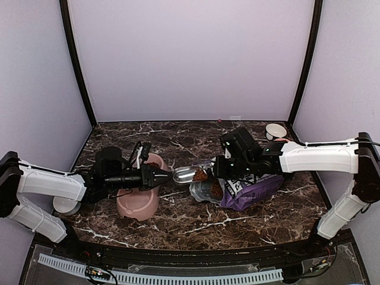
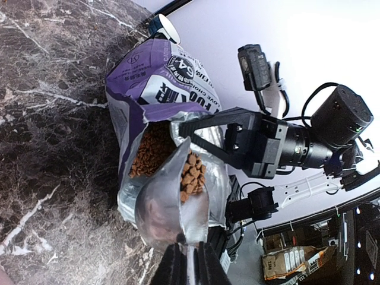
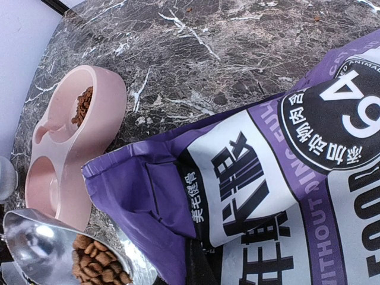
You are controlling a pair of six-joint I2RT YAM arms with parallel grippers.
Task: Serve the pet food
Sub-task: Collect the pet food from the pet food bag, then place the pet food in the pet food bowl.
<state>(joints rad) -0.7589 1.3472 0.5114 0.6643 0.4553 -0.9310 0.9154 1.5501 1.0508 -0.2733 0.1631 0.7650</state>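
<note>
Nearest, the left gripper (image 2: 189, 252) pinches the handle of a metal scoop (image 2: 172, 205) loaded with pet food (image 2: 191, 175), held at the mouth of the bag (image 2: 172, 77) near the middle of the table (image 1: 178, 221). The right gripper (image 2: 196, 132) is clamped on the bag's upper lip. One cup of the pink bowl (image 3: 110, 101), toward the left edge, already holds some pet food — the other looks bare, so tipping this scoopful seems to be what remains. The bag's inside is mostly hidden, and the right fingertips are hard to make out.
</note>
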